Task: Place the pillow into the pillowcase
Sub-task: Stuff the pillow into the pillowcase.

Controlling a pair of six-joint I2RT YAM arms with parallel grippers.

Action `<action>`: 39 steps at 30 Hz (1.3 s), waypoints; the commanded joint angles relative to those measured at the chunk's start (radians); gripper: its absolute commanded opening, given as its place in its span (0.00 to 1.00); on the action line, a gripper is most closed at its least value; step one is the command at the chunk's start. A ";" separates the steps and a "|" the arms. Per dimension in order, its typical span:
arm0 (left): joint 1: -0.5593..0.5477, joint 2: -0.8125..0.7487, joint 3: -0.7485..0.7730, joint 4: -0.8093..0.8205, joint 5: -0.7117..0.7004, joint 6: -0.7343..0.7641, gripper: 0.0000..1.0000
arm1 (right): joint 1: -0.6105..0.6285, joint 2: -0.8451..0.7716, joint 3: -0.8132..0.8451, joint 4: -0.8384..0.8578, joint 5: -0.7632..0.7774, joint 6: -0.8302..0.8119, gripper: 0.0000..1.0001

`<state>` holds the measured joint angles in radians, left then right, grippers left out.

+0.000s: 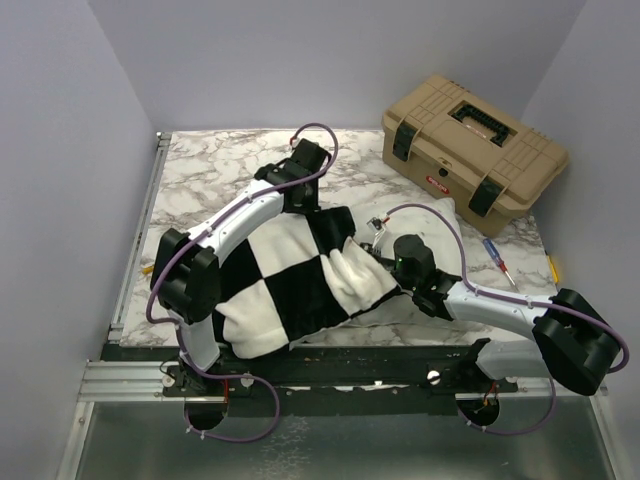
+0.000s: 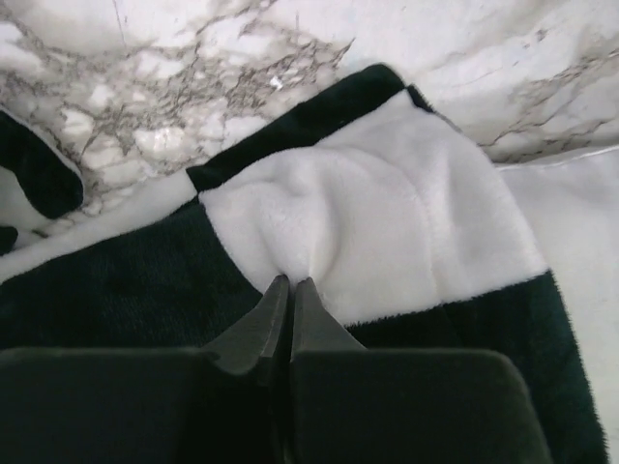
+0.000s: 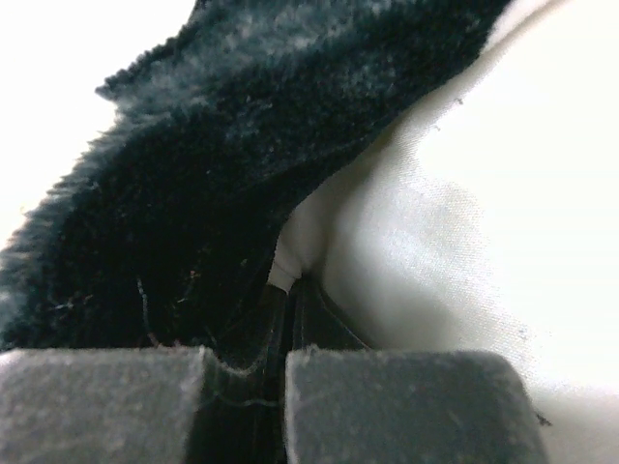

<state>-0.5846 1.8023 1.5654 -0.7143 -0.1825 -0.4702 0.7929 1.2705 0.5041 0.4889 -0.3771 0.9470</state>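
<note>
The tan toolbox (image 1: 472, 142) is blocking the upper right; the pillowcase (image 1: 285, 275) is filling the centre, leaving bare table (image 1: 210, 165) showing at upper left.

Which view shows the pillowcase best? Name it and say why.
Top external: it alone shows nearly the whole pillowcase, checked and spread out. Left wrist shows only a few squares, a white one pinched by the left gripper; right wrist shows just a black plush edge beside the pillow.

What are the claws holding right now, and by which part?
Left claw pinches a white square of the pillowcase. Right claw is shut where the pillowcase's black edge meets the pillow; which fabric it grips cannot be told.
</note>
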 commanded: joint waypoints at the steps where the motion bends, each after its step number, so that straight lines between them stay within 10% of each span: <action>1: -0.027 -0.048 0.103 0.042 0.053 0.027 0.00 | 0.008 -0.017 0.016 -0.037 0.026 -0.020 0.00; 13: -0.303 -0.038 0.456 0.043 0.041 0.104 0.00 | 0.009 0.028 0.039 0.025 -0.022 0.022 0.00; 18: -0.356 -0.076 0.335 0.044 -0.055 0.094 0.00 | 0.009 0.018 0.075 -0.067 0.001 0.011 0.02; 27: -0.341 -0.363 -0.225 0.392 -0.322 0.132 0.00 | 0.008 -0.412 0.245 -0.770 0.351 -0.181 0.76; 39: -0.331 -0.598 -0.447 0.559 -0.221 0.291 0.00 | -0.070 -0.267 0.570 -1.055 0.616 -0.379 0.87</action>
<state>-0.9199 1.2842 1.1786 -0.2153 -0.4160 -0.2584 0.7803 0.9112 1.0145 -0.4362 0.1680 0.6460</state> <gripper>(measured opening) 0.011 0.869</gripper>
